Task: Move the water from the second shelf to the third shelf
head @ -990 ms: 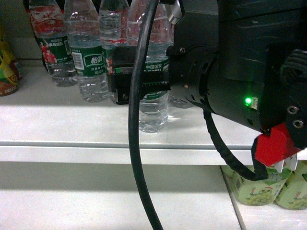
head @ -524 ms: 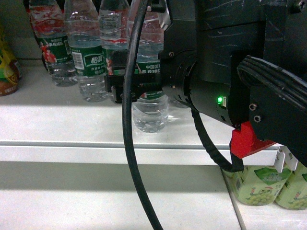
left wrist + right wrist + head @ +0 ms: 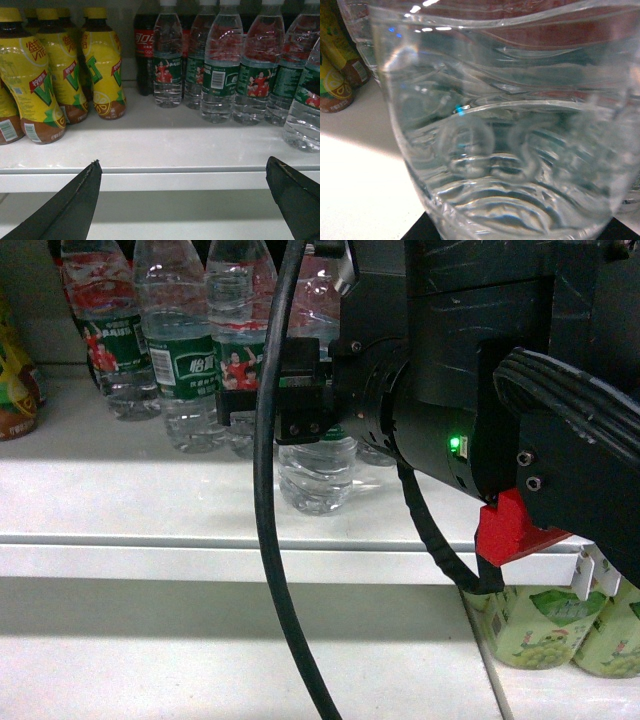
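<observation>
Our right gripper (image 3: 300, 405) level at the shelf (image 3: 150, 500), apparently clamped around the water bottle (image 3: 316, 470).

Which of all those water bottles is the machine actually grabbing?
Look at the white shelf lined with green-labelled water bottles. The water stands nearest the front edge, ahead of the row. It alone has the right gripper around its lower body.

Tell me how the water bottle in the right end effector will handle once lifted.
The water bottle looks full, so probably heavy for its size. Its thin ribbed wall may flex under squeeze. Being tall and narrow, it could tip when set down.
</observation>
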